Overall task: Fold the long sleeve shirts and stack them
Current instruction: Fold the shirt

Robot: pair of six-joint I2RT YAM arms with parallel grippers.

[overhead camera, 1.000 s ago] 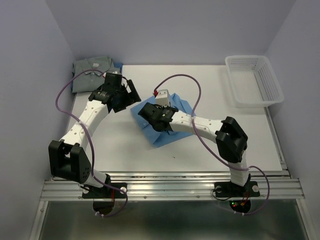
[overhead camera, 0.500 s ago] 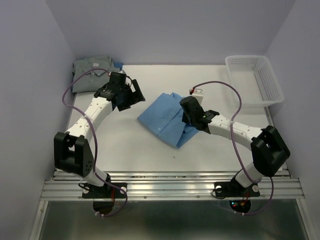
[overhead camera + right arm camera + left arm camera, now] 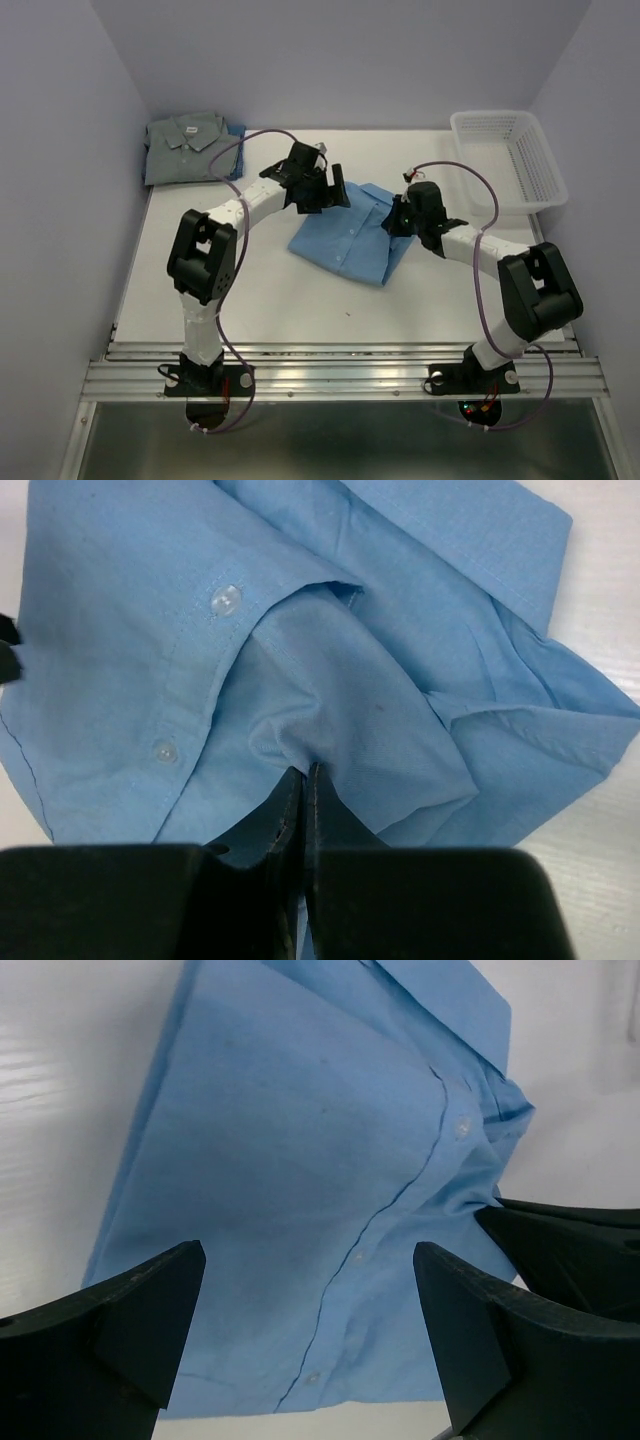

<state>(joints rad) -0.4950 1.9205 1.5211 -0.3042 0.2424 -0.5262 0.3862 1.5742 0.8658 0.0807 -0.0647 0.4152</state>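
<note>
Moved since a second ago: your left gripper (image 3: 322, 190) swung right from frame upper left, now jaws wide apart over the light blue shirt (image 3: 345, 238) at frame centre | your right gripper (image 3: 303, 776) pinched on a fold at its right edge | grey-green shirt (image 3: 185, 148) folded, upper left.

walls (image 3: 60, 120): pale lilac | table (image 3: 270, 300): white top | front edge: aluminium rail (image 3: 340, 378) | light: even

The left arm (image 3: 245, 205) and right arm (image 3: 470, 250) have white links, black joint blocks and a looping purple cable (image 3: 445, 163). The left hand (image 3: 322, 190) and right hand (image 3: 303, 770) are black.
</note>
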